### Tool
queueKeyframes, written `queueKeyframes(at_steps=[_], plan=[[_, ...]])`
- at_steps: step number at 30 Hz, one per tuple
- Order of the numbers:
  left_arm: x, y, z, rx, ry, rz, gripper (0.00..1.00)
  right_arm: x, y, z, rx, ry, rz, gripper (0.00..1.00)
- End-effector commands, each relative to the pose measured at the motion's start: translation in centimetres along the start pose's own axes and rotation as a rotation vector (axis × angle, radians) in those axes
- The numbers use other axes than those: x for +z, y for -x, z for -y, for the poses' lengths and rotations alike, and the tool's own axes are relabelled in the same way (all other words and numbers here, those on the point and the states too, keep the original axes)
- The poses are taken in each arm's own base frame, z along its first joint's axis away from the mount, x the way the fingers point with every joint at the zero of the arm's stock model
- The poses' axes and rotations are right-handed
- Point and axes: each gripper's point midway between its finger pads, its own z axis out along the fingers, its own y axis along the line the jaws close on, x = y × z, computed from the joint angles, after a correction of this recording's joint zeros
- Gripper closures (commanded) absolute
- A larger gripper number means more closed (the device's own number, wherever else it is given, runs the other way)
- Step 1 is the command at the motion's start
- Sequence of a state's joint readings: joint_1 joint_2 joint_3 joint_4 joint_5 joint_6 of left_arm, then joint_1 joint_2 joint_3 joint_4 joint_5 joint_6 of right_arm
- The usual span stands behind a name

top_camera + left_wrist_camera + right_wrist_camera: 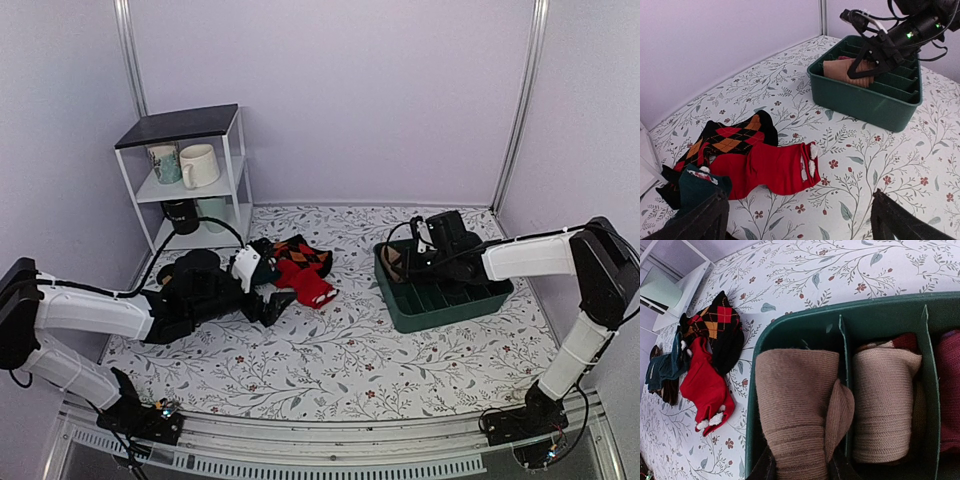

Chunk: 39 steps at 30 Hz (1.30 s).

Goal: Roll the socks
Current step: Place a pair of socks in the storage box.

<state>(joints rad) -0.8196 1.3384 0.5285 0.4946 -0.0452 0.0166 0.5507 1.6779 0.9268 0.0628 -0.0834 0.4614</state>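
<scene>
right gripper (pixel 801 464) over the green divided bin (pixel 752 420), its fingers pressed against either side of the rolled tan-brown socks (pixel 795 400), which sit in the bin's end compartment. a paler beige roll (pixel 885 400) fills the next compartment. left gripper (pixel 799 210) well above the floral tabletop (pixel 855 165), fingers spread wide with nothing between them, near the red sock (pixel 770 167), argyle sock (pixel 730 137) and dark teal sock (pixel 697 185).

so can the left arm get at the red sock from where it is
Probably yes. The red sock lies flat on the table just ahead of the left gripper, whose jaws stand wide open, with the dark teal sock lying across its near end.
</scene>
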Motion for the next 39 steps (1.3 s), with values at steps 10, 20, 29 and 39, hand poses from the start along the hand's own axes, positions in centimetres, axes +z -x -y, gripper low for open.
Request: queueKeyframes(at_steps=[10, 20, 29, 39], plan=[[-0.5, 1.4, 0.9, 0.074, -0.062, 0.109, 0.00, 3.5, -0.5, 1.3, 0.026, -0.182, -0.096, 1.00], [-0.4, 0.1, 2.4, 0.073, -0.146, 0.121, 0.01, 3.8, -5.0, 4.7, 0.046, -0.338, -0.235, 1.00], [-0.6, 1.0, 3.3, 0.081, -0.194, 0.130, 0.00, 4.6, -5.6, 6.4, 0.027, -0.466, -0.315, 0.74], [-0.9, 1.9, 3.6, 0.079, -0.219, 0.139, 0.01, 4.0, -4.0, 6.1, -0.009, -0.494, -0.308, 0.49]])
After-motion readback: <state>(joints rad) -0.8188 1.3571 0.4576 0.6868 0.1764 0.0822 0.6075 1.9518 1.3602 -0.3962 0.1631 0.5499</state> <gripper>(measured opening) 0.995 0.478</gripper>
